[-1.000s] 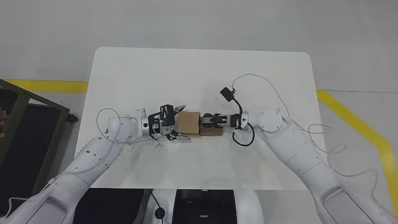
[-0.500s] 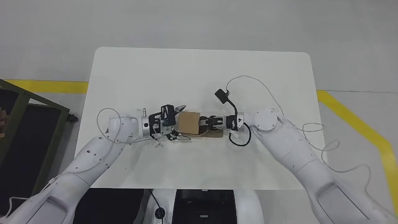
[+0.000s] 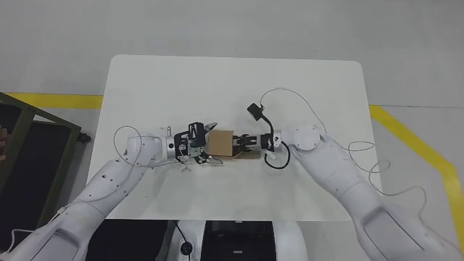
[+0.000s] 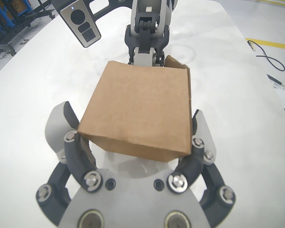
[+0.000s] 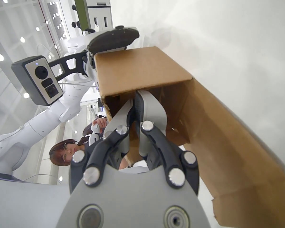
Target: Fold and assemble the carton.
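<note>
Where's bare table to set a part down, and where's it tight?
Free: the far half of the white table, beyond the brown cardboard carton. Crowded: the near middle, where the left gripper and right gripper meet at the carton; a thin pale cable loops over the right side.

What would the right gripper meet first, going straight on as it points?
The carton, from inside: the right gripper is at its open end. Farther on, probably the closed end by the left gripper; that depth is hidden.
</note>
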### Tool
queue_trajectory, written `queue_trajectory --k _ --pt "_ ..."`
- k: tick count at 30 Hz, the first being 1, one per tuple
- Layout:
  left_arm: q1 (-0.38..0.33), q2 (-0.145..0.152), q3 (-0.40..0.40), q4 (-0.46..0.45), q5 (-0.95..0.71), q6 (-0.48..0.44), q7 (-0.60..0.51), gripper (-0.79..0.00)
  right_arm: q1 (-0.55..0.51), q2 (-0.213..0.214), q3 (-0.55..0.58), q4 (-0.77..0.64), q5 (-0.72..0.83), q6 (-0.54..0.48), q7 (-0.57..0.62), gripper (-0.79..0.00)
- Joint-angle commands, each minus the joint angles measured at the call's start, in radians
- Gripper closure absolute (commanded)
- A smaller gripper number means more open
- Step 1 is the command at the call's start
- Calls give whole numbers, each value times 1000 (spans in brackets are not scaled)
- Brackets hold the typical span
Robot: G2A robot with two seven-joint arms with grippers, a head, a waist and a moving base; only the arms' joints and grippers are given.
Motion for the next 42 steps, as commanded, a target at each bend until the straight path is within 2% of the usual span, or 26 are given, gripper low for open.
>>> queue_trajectory --k 1,7,12,17,24,29,42 --pt "-1 0 -2 4 1 0 3 -785 4 0 10 20 14 -20 17 0" --pt "1 2 -6 6 3 2 8 -785 -4 28 72 39 11 -63 29 0" --pt "3 2 -7 4 3 2 8 -785 -31 71 146 -24 -55 -57 3 0" --pt "4 2 -8 2 3 2 7 -785 -97 122 232 -147 -153 14 -31 0" --pt "6 2 -10 2 1 4 6 -785 -227 165 283 -346 -202 142 36 0" --pt "6 1 -7 -3 5 3 2 -785 -256 163 277 -362 -177 158 -1 0" --pt "10 4 -16 -3 6 2 4 -785 -150 101 147 -258 -139 124 -63 0"
